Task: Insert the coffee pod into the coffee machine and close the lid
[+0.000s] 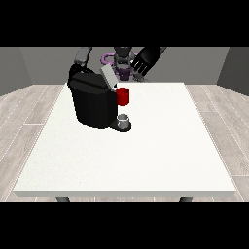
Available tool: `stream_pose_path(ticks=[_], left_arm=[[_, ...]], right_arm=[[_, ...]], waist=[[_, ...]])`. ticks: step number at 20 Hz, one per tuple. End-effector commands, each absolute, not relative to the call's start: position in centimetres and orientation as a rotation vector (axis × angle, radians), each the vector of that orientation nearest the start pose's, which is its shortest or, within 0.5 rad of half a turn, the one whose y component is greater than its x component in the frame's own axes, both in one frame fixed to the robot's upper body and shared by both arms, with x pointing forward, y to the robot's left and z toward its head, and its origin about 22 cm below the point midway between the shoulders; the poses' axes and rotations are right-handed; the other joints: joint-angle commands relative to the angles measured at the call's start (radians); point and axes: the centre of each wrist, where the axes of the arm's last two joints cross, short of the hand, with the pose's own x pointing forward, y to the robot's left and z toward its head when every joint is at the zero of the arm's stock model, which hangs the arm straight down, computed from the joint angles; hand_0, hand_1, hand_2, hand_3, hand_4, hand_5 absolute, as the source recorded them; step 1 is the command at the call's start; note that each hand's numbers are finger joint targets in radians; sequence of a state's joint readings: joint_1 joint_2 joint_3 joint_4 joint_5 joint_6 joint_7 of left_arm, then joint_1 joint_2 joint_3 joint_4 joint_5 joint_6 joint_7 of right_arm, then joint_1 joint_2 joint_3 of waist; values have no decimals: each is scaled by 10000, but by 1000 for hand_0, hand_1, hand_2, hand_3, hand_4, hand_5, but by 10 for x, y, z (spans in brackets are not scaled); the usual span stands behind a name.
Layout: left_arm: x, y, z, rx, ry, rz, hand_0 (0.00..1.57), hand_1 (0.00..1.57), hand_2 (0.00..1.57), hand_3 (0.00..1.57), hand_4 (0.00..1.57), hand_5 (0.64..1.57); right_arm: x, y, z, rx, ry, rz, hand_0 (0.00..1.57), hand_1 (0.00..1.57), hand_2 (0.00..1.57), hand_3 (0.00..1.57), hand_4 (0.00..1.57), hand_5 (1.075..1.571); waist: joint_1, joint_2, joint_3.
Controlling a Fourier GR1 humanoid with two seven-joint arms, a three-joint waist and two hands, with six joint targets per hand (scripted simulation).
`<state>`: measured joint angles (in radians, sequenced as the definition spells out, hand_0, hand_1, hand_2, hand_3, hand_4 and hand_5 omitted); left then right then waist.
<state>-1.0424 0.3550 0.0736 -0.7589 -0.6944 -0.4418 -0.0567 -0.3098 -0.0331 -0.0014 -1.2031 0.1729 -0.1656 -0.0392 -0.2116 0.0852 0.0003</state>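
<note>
The black coffee machine (92,103) stands on the white table (146,155), left of the middle and towards the far side. Its grey lid (108,76) is tilted up and open. A red thing at the machine (123,96) shows at its front right. Below it, a small grey thing (124,121) sits on the machine's low base. The black hand at the view's right (146,59) hangs above the table's far edge, right of the lid and apart from it, with relaxed fingers holding nothing. The hand at the view's left (75,69) is mostly hidden behind the machine's top.
The robot's torso (123,61) rises behind the far edge. The wide near half and right side of the table hold nothing else. Grey wooden floor surrounds the table.
</note>
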Motion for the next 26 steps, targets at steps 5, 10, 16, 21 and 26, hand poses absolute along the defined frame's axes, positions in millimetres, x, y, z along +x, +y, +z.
stream_pose_path(ticks=[5, 10, 16, 21, 26], left_arm=[[457, 253, 247, 6219, -14810, -10763, 1203, 1203, 1267, 1262, 487, 1571], [457, 259, 259, 6088, -15152, -10637, 1239, 1239, 1290, 1248, 479, 1571], [458, 248, 275, 6209, -15486, -11189, 1207, 1207, 1280, 1238, 475, 1571], [462, 226, 255, 5955, -15314, -11325, 1195, 1195, 1260, 1229, 464, 1571], [461, 237, 267, 6242, -15336, -11154, 1243, 1243, 1284, 1230, 423, 1571]], right_arm=[[324, -180, 29, -2101, -16392, 1869, 0, 0, 0, 0, 37, 1571], [331, -212, 36, -2001, -16755, 1836, 0, 0, 0, 0, 186, 1571], [336, -203, 36, -2378, -17211, 1419, 0, 0, 0, 0, 147, 1571], [343, -207, 41, -2452, -16791, 1231, 0, 0, 0, 0, 0, 1571], [338, -213, 37, -2412, -17095, 1045, 0, 0, 0, 0, 153, 1571]], waist=[[-1006, 886, -4], [-1081, 1422, -2], [-796, 2022, 1], [-675, 1906, 1], [-934, 2009, 3]])
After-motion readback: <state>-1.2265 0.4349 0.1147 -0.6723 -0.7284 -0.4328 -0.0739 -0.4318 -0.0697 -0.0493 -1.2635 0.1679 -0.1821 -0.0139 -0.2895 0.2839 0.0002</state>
